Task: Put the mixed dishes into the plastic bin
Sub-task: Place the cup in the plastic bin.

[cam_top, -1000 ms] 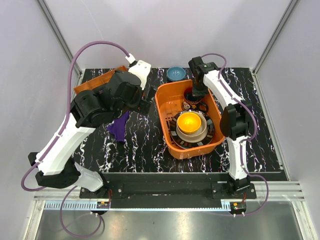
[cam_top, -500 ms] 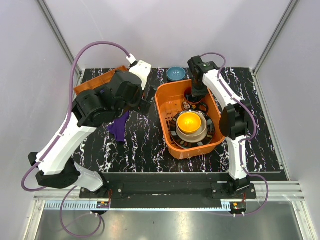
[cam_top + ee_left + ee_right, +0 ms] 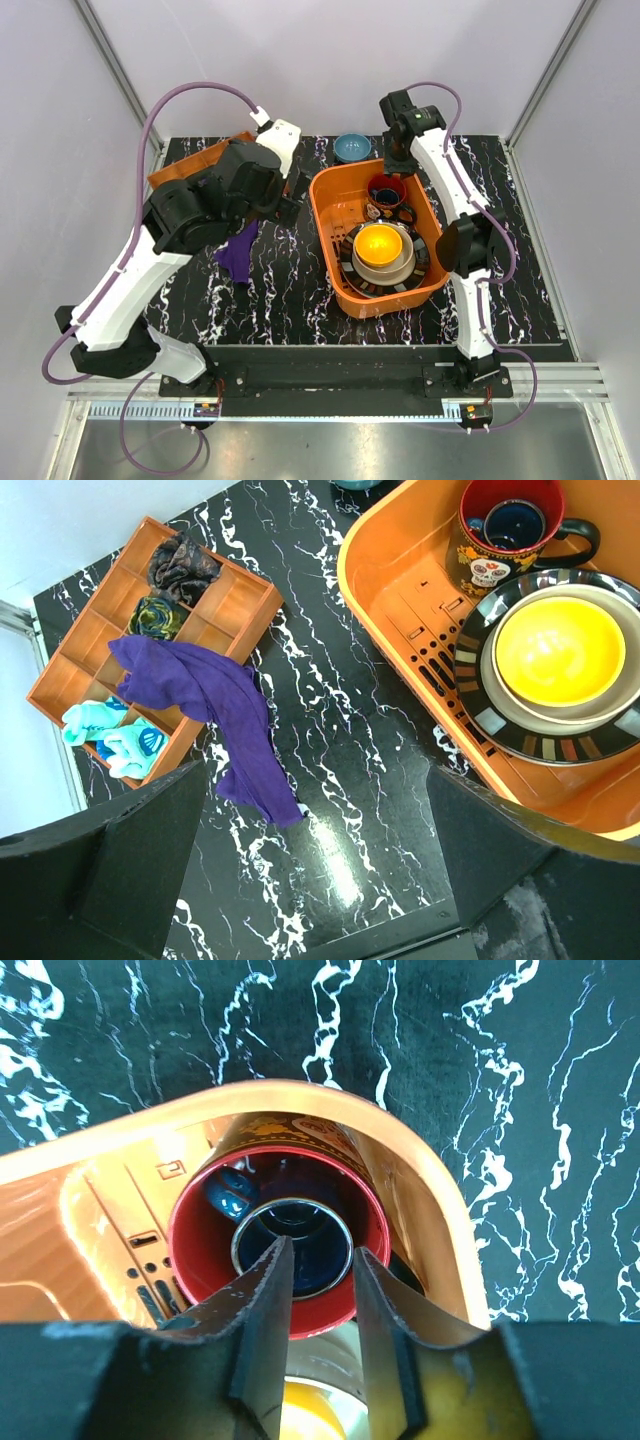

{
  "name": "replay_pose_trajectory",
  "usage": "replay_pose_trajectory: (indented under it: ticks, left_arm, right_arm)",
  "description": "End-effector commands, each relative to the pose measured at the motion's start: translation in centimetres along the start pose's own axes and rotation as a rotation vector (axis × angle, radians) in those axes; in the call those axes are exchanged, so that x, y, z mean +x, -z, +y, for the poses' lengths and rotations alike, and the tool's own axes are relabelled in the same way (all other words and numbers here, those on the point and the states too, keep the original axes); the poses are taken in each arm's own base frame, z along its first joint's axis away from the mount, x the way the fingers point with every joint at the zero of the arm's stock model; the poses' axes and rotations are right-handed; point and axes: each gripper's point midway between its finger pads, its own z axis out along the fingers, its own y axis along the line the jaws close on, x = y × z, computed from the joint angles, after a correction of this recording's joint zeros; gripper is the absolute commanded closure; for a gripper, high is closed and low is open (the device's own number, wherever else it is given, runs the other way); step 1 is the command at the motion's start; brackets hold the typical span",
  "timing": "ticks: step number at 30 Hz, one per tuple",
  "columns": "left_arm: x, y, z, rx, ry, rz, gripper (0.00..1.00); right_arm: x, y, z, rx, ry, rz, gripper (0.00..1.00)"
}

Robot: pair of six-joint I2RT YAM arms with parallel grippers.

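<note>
The orange plastic bin holds a dark striped-rim plate, a beige bowl on it, and an orange-yellow bowl in that. A red mug stands at the bin's far end with a dark blue cup inside it. A small blue bowl sits on the table behind the bin. My right gripper hangs above the mug, narrowly open and empty. My left gripper is wide open and empty over the table left of the bin. No light blue plate shows.
A brown-orange compartment tray lies at the far left with a purple cloth draped off it and teal rolled socks in the slots. Grey walls close in the table on three sides.
My right gripper has let go of the dark blue cup and risen out of the bin toward the far edge. The mug stays in the bin. The left arm has barely moved.
</note>
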Motion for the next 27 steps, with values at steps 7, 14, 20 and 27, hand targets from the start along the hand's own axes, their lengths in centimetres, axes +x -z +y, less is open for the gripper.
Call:
replay_pose_trajectory:
  ticks: [7,14,20,27]
  left_arm:
    - [-3.2,-1.2,0.2,0.030,0.069,-0.102,0.01]
    - [-5.2,-3.5,0.2,0.058,0.115,-0.122,0.01]
    - [-6.5,-5.6,0.3,0.082,0.187,-0.120,0.01]
    - [-8.2,-9.2,1.3,0.054,0.198,-0.125,0.01]
  right_arm:
    - [-3.0,6.8,0.2,-0.071,-0.096,-0.133,0.45]
    - [-4.4,10.5,0.5,-0.142,-0.143,-0.215,0.36]
    - [-6.2,12.4,1.0,-0.206,-0.178,-0.275,0.32]
    - [-8.8,10.4,0.6,-0.234,-0.207,-0.322,0.31]
